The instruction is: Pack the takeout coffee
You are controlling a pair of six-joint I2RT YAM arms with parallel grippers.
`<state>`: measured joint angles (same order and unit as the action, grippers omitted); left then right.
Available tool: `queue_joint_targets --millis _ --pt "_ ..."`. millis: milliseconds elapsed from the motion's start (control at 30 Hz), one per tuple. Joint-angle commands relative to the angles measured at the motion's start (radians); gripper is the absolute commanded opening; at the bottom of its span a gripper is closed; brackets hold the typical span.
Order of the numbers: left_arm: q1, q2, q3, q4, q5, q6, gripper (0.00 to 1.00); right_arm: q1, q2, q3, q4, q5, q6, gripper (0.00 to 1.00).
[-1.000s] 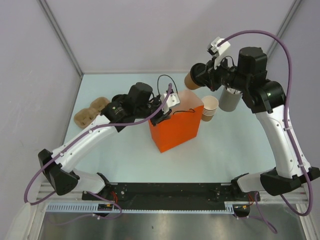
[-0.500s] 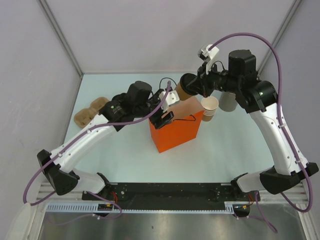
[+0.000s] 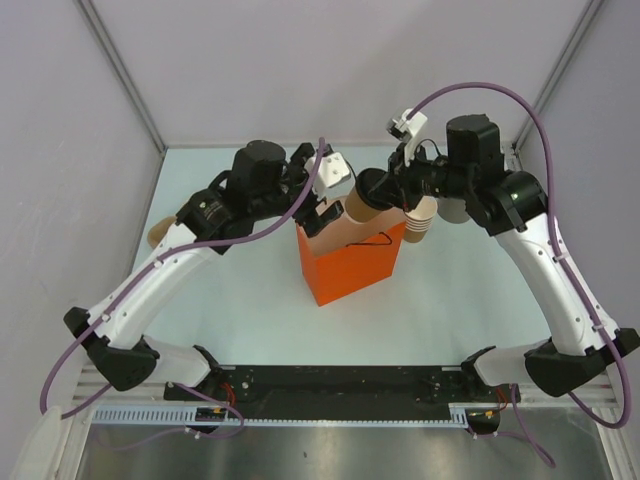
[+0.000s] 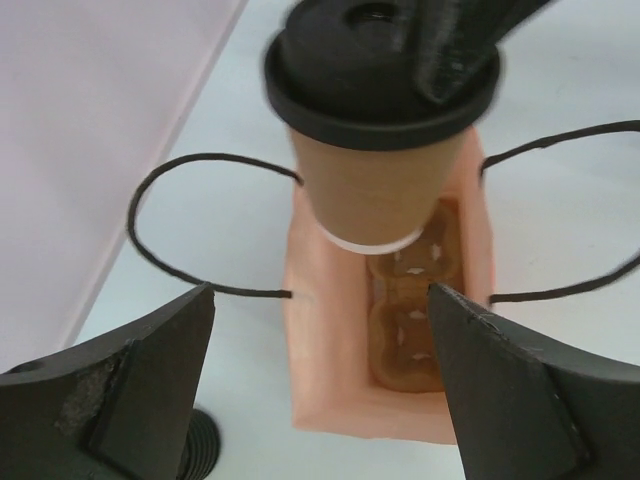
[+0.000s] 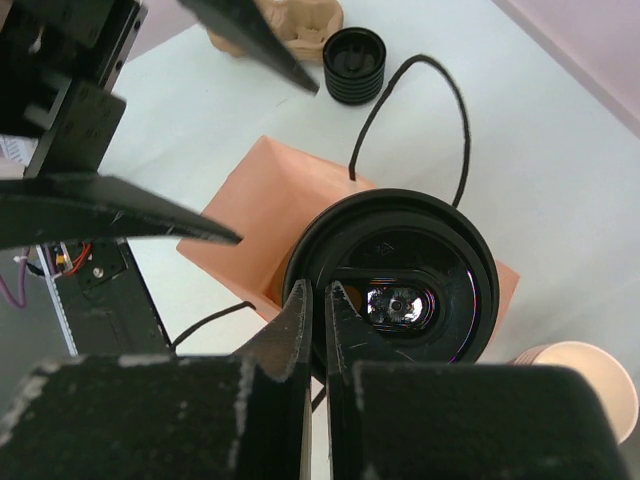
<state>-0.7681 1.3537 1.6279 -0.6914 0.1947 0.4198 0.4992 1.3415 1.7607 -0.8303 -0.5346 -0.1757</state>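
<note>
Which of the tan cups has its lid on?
The cup held by the right gripper above the orange bag: it wears a black lid. The stacked cups beside the bag are open.

Right gripper [image 3: 388, 190] holding cup [image 3: 355, 207], over orange bag [image 3: 350, 266]

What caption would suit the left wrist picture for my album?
Right gripper holds a lidded coffee cup over the open orange bag, framed by the open left gripper.

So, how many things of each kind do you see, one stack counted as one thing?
Orange paper bag: 1
Lidded coffee cup: 1
Cardboard cup carriers: 2
Stack of black lids: 1
Stack of tan cups: 1
Grey holder: 1
Total: 7
</note>
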Motion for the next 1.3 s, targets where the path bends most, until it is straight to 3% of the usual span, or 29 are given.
queue_joint_targets --millis 0,200,833,1100,1267 --pt "0.036 -0.008 0.003 0.069 -0.103 0.031 0.93 0.033 -0.004 -0.006 0.0 0.031 -0.028 0.0" --pt "0.091 0.021 -0.048 0.154 -0.138 0.027 0.95 0.059 0.041 -0.004 -0.009 0.068 -0.056 0.0" --pt "0.187 0.179 0.026 0.239 -0.037 -0.01 0.92 0.134 0.199 0.063 -0.13 0.223 -0.126 0.0" --pt "0.194 0.196 0.024 0.26 -0.038 -0.039 0.79 0.156 0.22 0.051 -0.156 0.257 -0.149 0.0" --pt "0.199 0.197 0.003 0.283 -0.073 -0.055 0.65 0.159 0.249 0.042 -0.159 0.271 -0.162 0.0"
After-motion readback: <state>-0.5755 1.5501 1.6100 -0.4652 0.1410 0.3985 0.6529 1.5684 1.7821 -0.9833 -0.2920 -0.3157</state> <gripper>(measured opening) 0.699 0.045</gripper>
